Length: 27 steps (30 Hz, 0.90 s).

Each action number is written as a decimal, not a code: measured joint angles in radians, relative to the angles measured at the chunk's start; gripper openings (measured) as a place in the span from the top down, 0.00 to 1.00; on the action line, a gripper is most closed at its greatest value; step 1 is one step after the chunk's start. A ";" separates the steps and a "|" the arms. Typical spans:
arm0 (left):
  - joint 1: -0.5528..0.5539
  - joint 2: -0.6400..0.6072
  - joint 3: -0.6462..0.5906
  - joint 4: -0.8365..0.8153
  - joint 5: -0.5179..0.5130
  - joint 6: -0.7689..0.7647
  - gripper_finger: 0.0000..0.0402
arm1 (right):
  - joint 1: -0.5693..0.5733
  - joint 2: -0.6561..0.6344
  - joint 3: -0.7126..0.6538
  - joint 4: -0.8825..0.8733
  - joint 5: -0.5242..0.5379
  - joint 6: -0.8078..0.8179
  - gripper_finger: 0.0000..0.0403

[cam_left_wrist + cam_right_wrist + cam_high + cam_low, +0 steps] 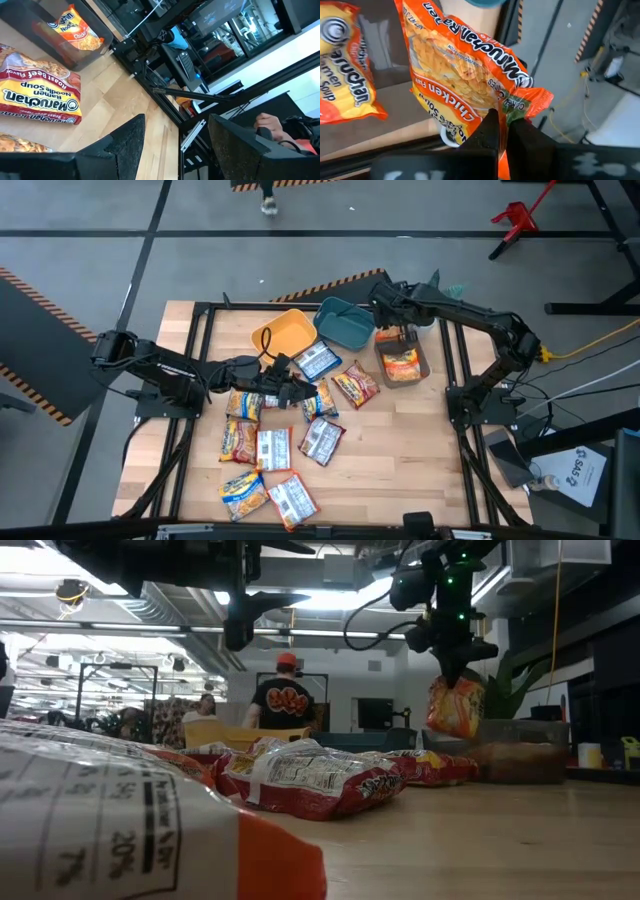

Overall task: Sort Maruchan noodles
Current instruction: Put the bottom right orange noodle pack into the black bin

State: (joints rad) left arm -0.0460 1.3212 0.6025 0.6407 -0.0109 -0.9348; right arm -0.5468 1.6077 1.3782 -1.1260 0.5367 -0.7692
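Your right tool (501, 131) was clamped on an orange Maruchan packet (465, 75) hanging over the grey bin (418, 372), left tool (175, 137) spread above the desk pile, so I'd have lowered before releasing.

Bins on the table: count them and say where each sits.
3. The yellow bin, teal bin and grey bin stand in a row at the table's far edge, the grey one rightmost, under the right gripper. None looks hidden.
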 joint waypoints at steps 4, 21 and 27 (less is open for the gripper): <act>0.000 0.000 0.000 0.000 0.000 0.000 0.47 | 0.021 0.000 0.000 -0.043 0.023 0.049 1.00; 0.000 0.000 0.000 0.000 0.000 0.003 0.47 | 0.042 0.000 -0.079 -0.027 0.101 0.099 1.00; 0.000 0.000 0.000 0.000 0.000 0.003 0.47 | 0.045 0.000 -0.085 -0.009 0.086 0.107 1.00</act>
State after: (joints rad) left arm -0.0460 1.3212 0.6025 0.6407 -0.0106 -0.9321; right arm -0.5015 1.6073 1.2934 -1.1350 0.6231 -0.6618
